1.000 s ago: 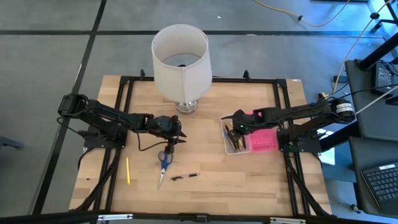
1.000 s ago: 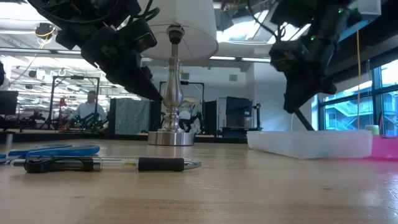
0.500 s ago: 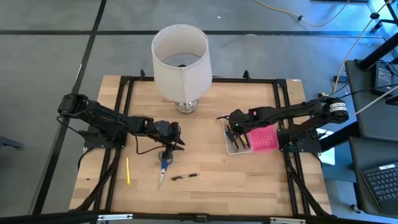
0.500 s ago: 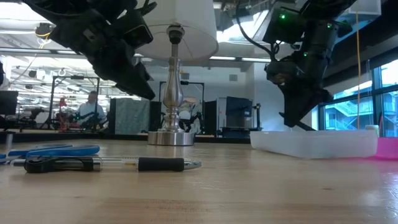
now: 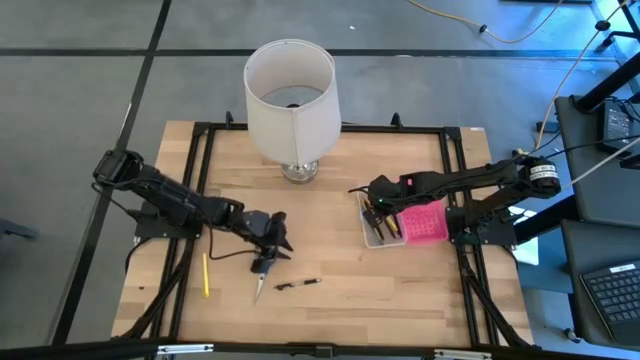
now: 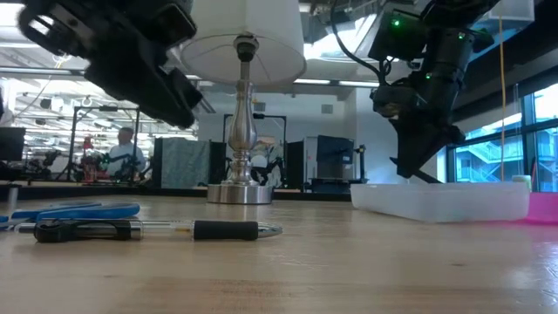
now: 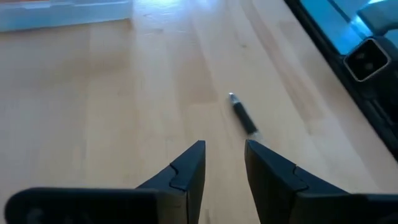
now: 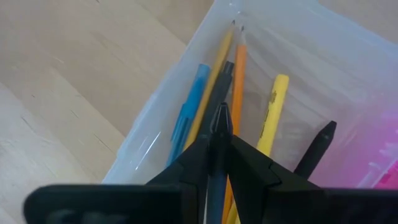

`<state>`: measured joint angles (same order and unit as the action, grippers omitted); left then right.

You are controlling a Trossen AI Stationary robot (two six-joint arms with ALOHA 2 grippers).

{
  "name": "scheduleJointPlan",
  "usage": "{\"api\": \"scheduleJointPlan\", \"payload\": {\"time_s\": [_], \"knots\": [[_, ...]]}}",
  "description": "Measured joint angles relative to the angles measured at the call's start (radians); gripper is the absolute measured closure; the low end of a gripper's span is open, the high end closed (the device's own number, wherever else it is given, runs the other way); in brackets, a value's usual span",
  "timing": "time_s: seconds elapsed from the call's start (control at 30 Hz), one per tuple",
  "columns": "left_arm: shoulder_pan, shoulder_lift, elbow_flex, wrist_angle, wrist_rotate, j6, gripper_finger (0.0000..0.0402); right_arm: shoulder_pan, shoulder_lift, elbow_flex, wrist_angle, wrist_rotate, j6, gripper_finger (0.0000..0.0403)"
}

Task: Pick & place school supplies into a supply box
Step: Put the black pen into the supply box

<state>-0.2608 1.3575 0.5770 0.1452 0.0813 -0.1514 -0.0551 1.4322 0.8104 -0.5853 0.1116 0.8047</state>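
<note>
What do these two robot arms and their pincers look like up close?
Both arms are dark, nearly black, built of slim jointed segments. A thin black cable loops below the left arm, and the right arm shows a small green light and a pale disc at its outer joint. Each pincer, left and right, has two flat, tapering black fingers.

Two dark jointed arms, black cables, green indicator light, tapered matte black jaws
</note>
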Motion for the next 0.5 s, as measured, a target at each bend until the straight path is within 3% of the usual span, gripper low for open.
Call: {"api": "scheduleJointPlan", "payload": {"time_s": [0.23, 0.5], "knots": [[-0.098, 0.000, 0.000, 0.017, -0.162, -0.053, 0.0283, 0.000, 0.000, 0.000, 0.016, 0.006, -0.001, 0.0340], [-0.187, 0.000, 0.000, 0.070, -0.196, -0.102, 0.0268, 0.000, 0.000, 0.000, 0.020, 0.040, -0.002, 0.0340]]}}
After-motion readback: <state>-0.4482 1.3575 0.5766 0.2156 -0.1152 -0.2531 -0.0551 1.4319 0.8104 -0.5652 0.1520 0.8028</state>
